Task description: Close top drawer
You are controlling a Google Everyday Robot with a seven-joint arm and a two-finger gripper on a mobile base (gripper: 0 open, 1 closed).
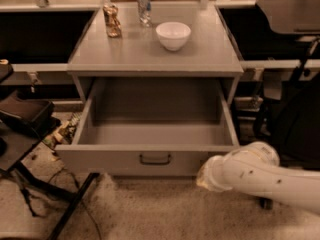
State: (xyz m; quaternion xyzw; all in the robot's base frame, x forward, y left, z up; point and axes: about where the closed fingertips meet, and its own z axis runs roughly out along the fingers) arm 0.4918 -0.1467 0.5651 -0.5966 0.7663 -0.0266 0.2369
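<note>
Below the tabletop (150,54), the top drawer (100,159) stands pulled out. The tool (204,173) sits low beside its front panel; I cannot tell its state.

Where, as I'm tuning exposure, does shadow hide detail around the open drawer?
Camera view: the bays on both sides of the cabinet are nearly black; the top drawer is shaded at its back but readable; the white bowl is brightest; the gripper, by the drawer front's right end, is well lit.

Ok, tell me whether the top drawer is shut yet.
No, the top drawer stands pulled far out, with the hand low by its front panel's right end.
</note>
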